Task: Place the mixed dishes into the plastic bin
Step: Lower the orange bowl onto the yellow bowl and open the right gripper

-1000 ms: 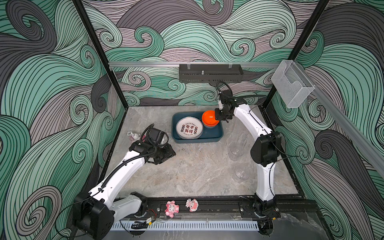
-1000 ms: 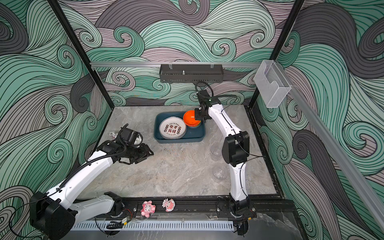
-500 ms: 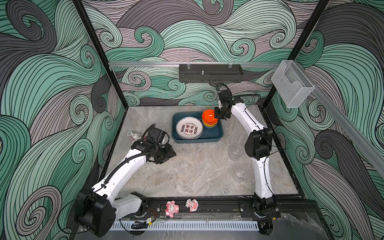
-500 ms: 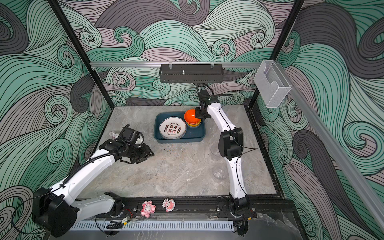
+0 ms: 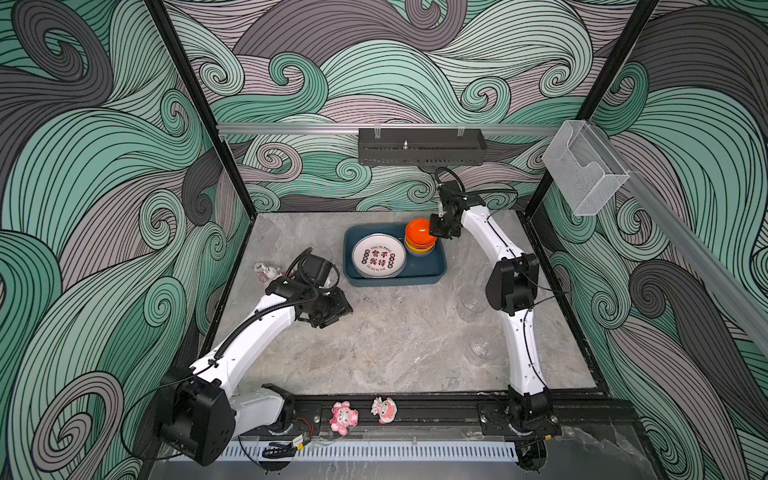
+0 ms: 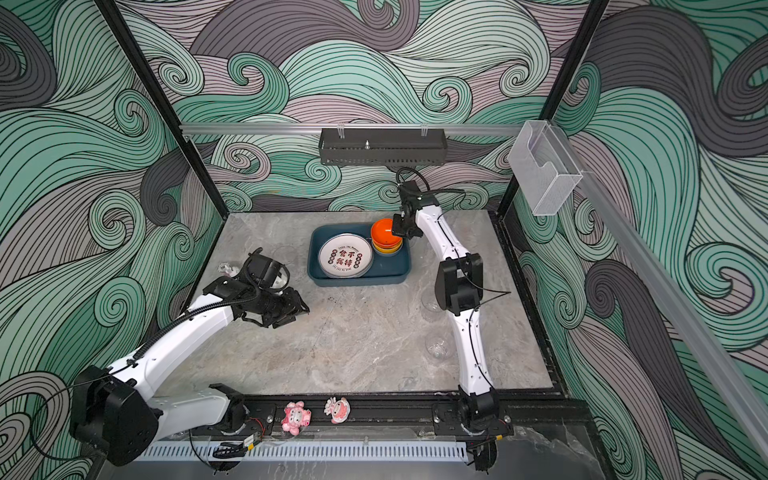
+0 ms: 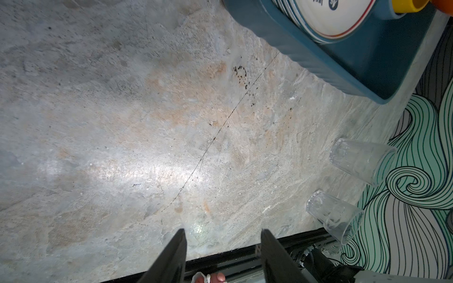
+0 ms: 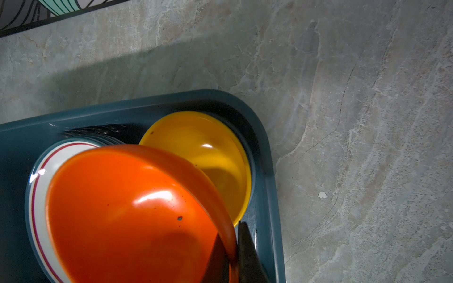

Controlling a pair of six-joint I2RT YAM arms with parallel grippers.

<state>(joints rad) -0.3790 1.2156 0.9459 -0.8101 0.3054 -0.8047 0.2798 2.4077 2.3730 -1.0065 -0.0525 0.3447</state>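
The right pincer (image 8: 232, 245) is clamped tight on the rim of the orange bowl (image 8: 127, 215), holding it tilted over the far right corner of the plastic bin (image 5: 395, 280). A yellow bowl (image 8: 203, 156) sits in that corner of the bin, right below it. I can't tell whether the two bowls touch. A white plate (image 5: 378, 257) with red and black lettering lies in the bin's left half, just beside the bowls.

The left pincer (image 7: 222, 231) hangs about half open with nothing in it, over bare table (image 5: 395, 340) off the bin's near left corner. A clear glass (image 7: 360, 164) and a second glass (image 7: 333, 215) stand on the table off the bin's near right side, apart from it. Two pink figurines (image 5: 344, 417) sit well clear of the bin at the table's front edge.
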